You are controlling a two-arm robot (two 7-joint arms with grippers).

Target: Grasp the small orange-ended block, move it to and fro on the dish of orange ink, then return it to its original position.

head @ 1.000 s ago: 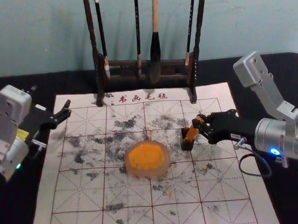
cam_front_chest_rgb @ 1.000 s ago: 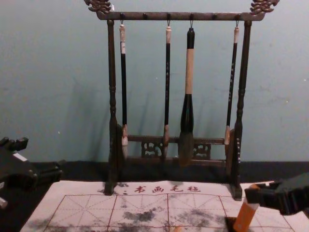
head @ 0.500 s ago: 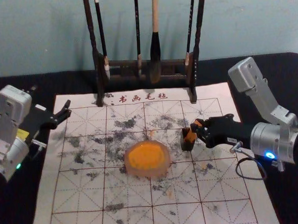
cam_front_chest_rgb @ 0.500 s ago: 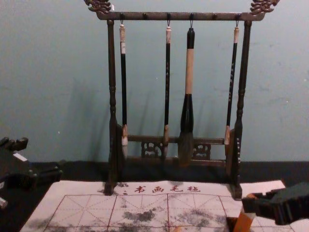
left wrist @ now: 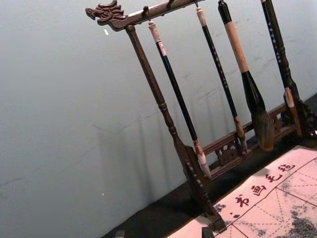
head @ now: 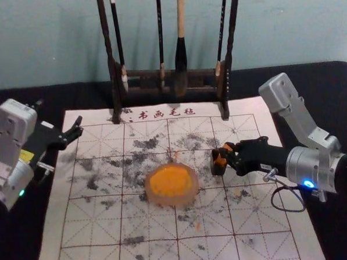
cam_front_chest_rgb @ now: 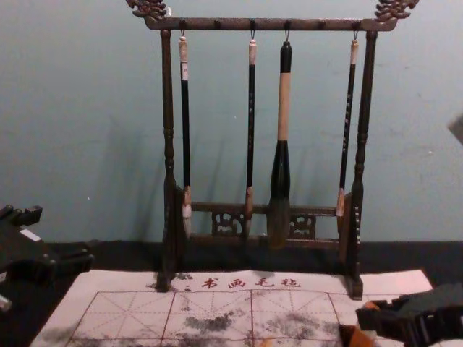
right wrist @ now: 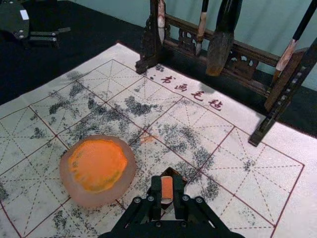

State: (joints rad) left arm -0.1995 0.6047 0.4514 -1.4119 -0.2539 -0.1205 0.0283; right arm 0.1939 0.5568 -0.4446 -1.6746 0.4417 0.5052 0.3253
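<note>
The small block (head: 220, 161), orange with a whitish band, leans between the fingers of the right gripper (head: 229, 156) at a dark holder (head: 218, 169). The round, pinkish-rimmed dish (head: 171, 201) lies on the gridded mat (head: 91, 230) (its orange ink (head: 170, 180) looks rather patchy).

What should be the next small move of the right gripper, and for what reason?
Probably the right gripper should ease the block gently down into the black holder before letting go: the block is held between its fingers, tilted, with its lower part at the holder's mouth.
</note>
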